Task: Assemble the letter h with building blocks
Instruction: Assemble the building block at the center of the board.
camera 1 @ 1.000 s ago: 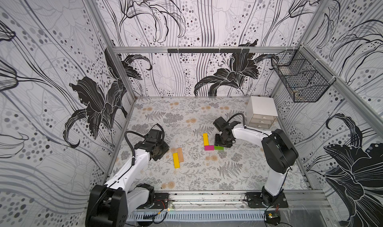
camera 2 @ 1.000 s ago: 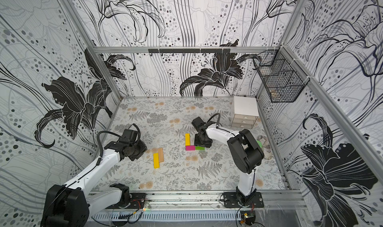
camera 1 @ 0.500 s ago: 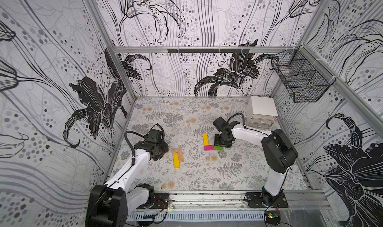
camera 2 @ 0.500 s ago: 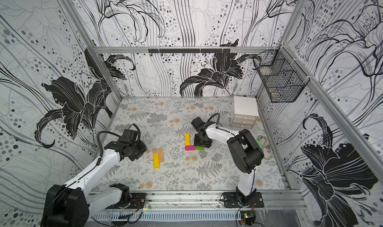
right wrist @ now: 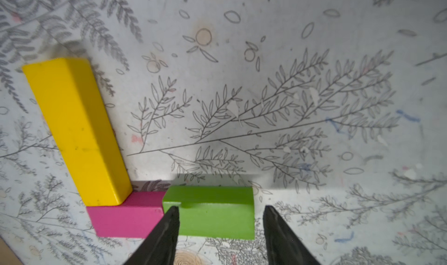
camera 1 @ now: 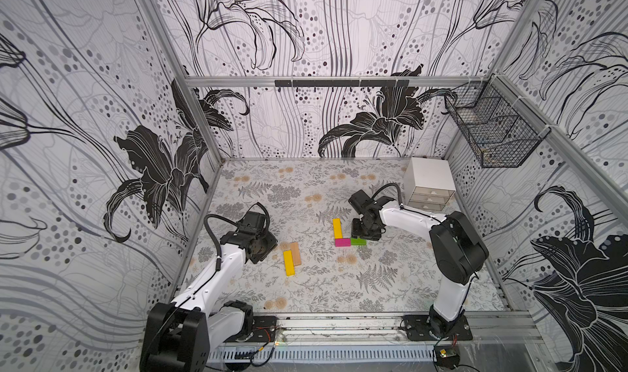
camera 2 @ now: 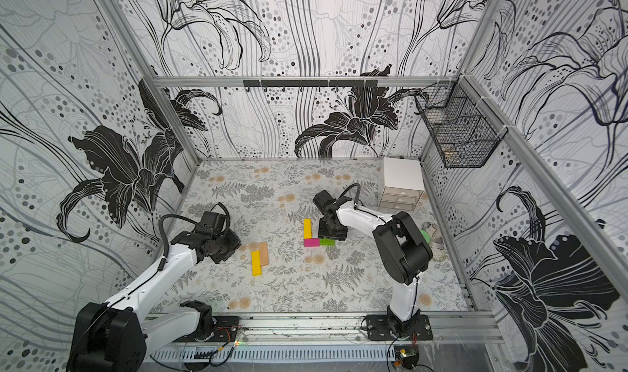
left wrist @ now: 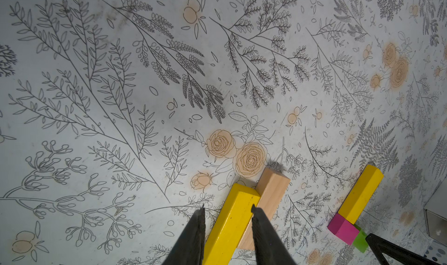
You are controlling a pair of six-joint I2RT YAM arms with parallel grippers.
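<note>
Near the mat's middle in both top views, a long yellow block point(camera 1: 336, 228) meets a magenta block point(camera 1: 342, 242), and a green block point(camera 1: 358, 241) lies end to end with the magenta one. My right gripper point(right wrist: 221, 207) is open astride the green block point(right wrist: 212, 213), with a gap at one finger. Further left, a second yellow block point(camera 1: 289, 262) and a tan wood block point(camera 1: 296, 253) lie side by side. My left gripper point(left wrist: 227, 207) hovers open just left of that pair, holding nothing, and the yellow block point(left wrist: 232, 222) shows between its fingers.
A white mini drawer chest point(camera 1: 430, 183) stands at the back right, close behind my right arm. A black wire basket point(camera 1: 492, 132) hangs on the right wall. Something crumpled lies by the right wall point(camera 2: 433, 238). Patterned walls enclose the mat on three sides.
My right gripper's jaws have parted slightly around the green block. Both arms and all blocks stay where they were.
</note>
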